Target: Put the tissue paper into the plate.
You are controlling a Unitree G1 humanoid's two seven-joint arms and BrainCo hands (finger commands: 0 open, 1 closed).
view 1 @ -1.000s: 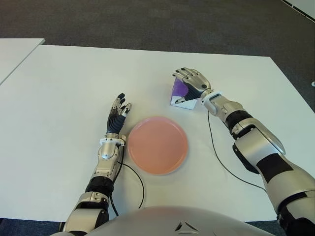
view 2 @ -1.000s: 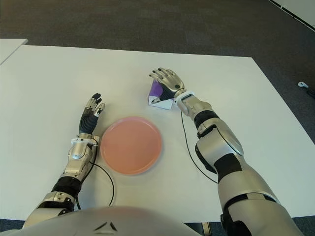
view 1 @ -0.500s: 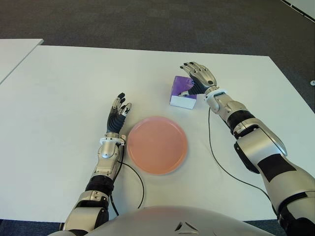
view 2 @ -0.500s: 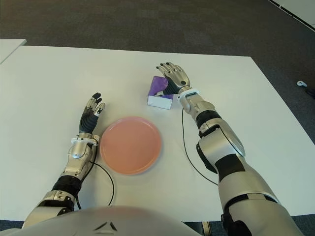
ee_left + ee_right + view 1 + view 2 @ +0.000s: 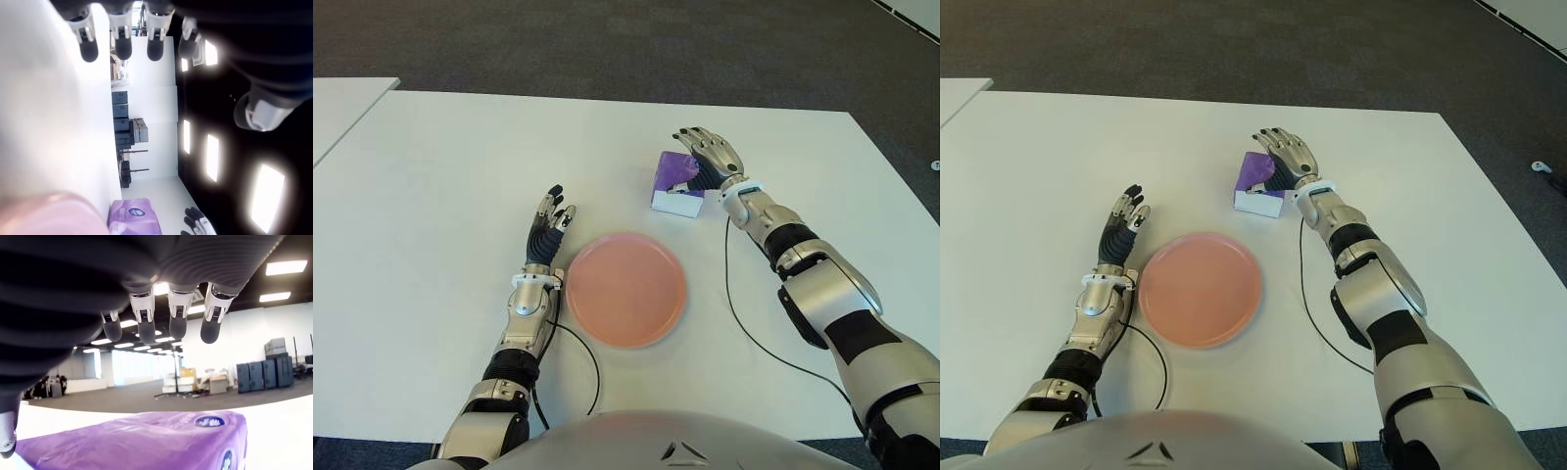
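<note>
One purple-and-white tissue paper (image 5: pixel 677 183) pack beside spread right robot hand (image 5: pixel 713 157).

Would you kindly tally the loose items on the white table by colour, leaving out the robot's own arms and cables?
Purple: 1, the purple-and-white tissue paper pack, lying beside the open right hand.
Pink: 1, the round pink plate, with nothing on it, to the right of the idle left hand.
Total: 2.
</note>
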